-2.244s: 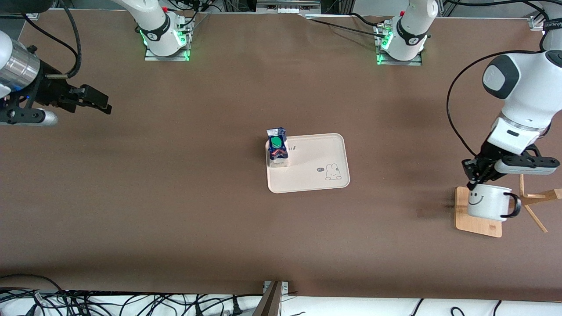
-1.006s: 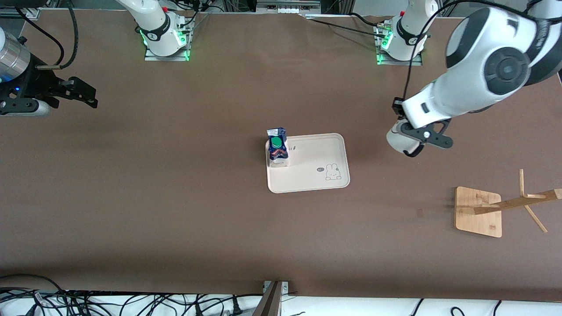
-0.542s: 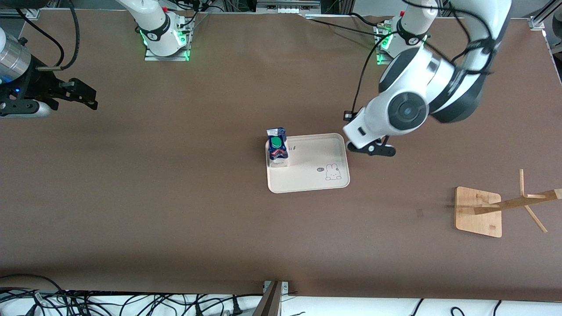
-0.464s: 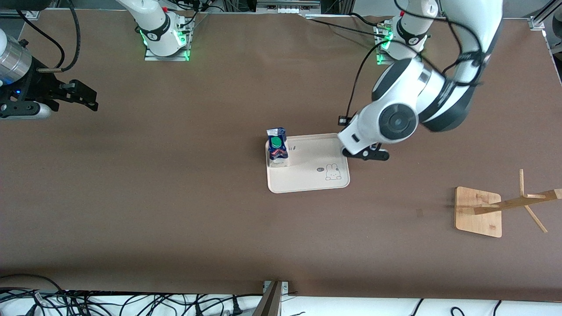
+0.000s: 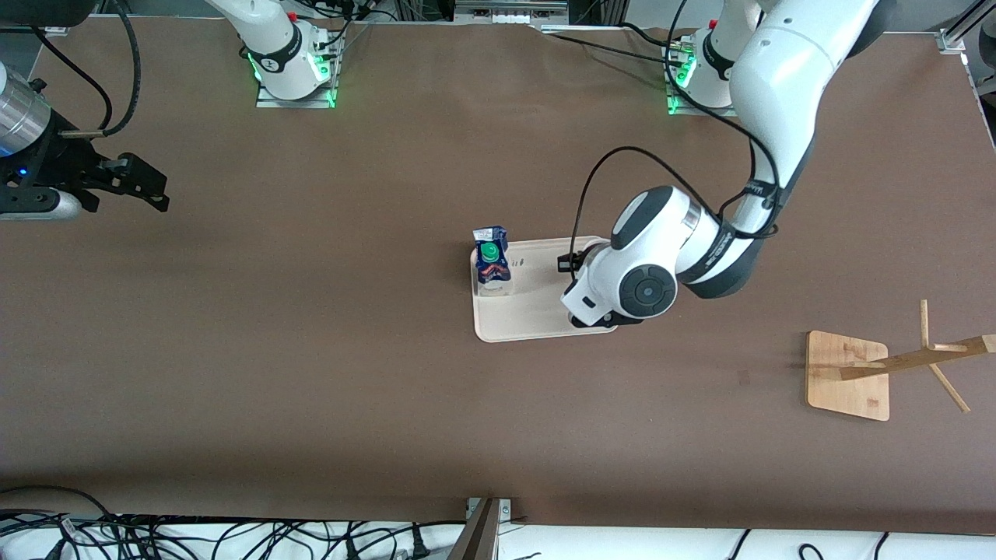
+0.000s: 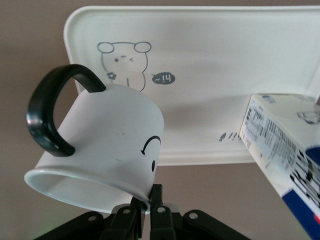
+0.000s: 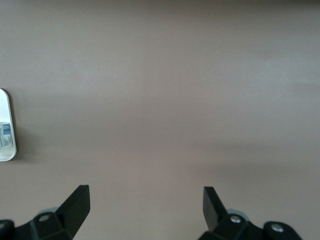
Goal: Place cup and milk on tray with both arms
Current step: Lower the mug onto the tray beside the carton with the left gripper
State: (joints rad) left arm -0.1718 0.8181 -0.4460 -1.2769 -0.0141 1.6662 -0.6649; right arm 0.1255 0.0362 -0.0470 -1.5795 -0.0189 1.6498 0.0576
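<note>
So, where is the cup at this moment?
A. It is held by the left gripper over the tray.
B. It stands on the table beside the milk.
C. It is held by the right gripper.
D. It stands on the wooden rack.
A: the left wrist view shows the left gripper pinching the rim of the cup above the tray, where the milk already stands.

Cream-beige rounded tray (image 6: 210,65): small dark oval speech bubble (image 6: 163,78) beside the bunny drawing, marks reading roughly "~14" (uncertain, seen upside down). Dark-blue and white milk carton (image 6: 280,145): dense fine print on its white side, unreadable.
</note>
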